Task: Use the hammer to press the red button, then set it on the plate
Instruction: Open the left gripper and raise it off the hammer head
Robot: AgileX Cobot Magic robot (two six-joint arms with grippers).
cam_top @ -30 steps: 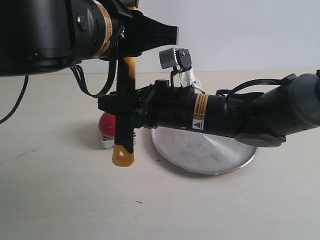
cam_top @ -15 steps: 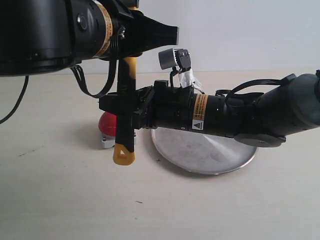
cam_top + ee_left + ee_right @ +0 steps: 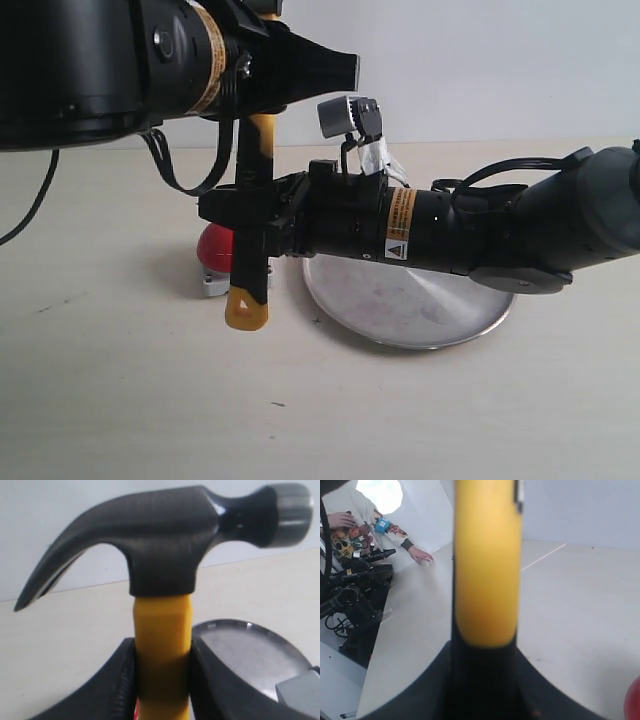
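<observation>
Hammer [image 3: 249,275] handling: treat it as a rigid, top-heavy tool. The dark metal head [image 3: 165,535] probably carries most of the weight, and the handle should not flex. The smooth yellow neck may slip or pivot under a light grip, so take hold on the black section at mid-handle when you need control of the swing. The hammer is held upright off the table [image 3: 120,400], head uppermost. Its yellow tip [image 3: 247,310] hangs in front of the red button [image 3: 214,247] and just beside the plate [image 3: 440,310] in the exterior view. How far the tip stands from the button in depth cannot be told. The left gripper [image 3: 162,680] is clamped on the yellow neck directly under the head, with both fingers [image 3: 122,680] pressed against the handle. The right gripper [image 3: 245,212] reaches across the plate and grips the handle lower down. Its jaws appear closed on the black section, though the right wrist view shows the contact only as a dark mass. Expect the head to tip the tool over if only the lower grip remains, so keep that grip firm.
</observation>
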